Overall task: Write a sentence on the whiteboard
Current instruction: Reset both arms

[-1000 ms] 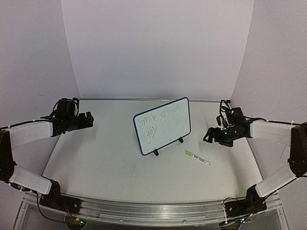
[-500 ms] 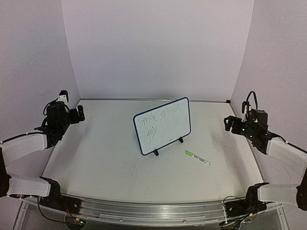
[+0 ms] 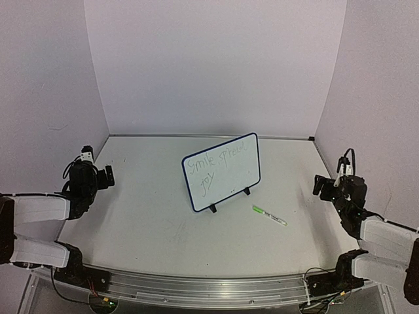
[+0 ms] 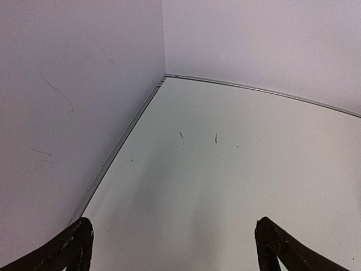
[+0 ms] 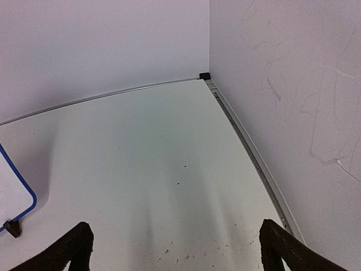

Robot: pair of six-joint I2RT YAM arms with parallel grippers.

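Note:
The whiteboard [image 3: 222, 171], white with a dark-blue frame and two black feet, stands tilted at the table's middle. The sentence [image 3: 214, 163] is on it in green, two lines, roughly "smile spread joy". A corner of the board shows at the left edge of the right wrist view [image 5: 17, 189]. My left gripper [image 3: 105, 175] is open and empty at the far left, well away from the board; its fingertips [image 4: 76, 243] are spread wide. My right gripper [image 3: 322, 185] is open and empty at the far right, its fingertips [image 5: 76, 243] spread wide too.
A white-and-green marker pen [image 3: 270, 215] lies on the table just right of and in front of the board. Pale walls close in the back and both sides, with metal edge strips [image 4: 121, 147] [image 5: 248, 149] at their base.
Both arms have pulled back from the board toward the table's near side edges, the left to the left, the right to the right. The board and pen have not moved.

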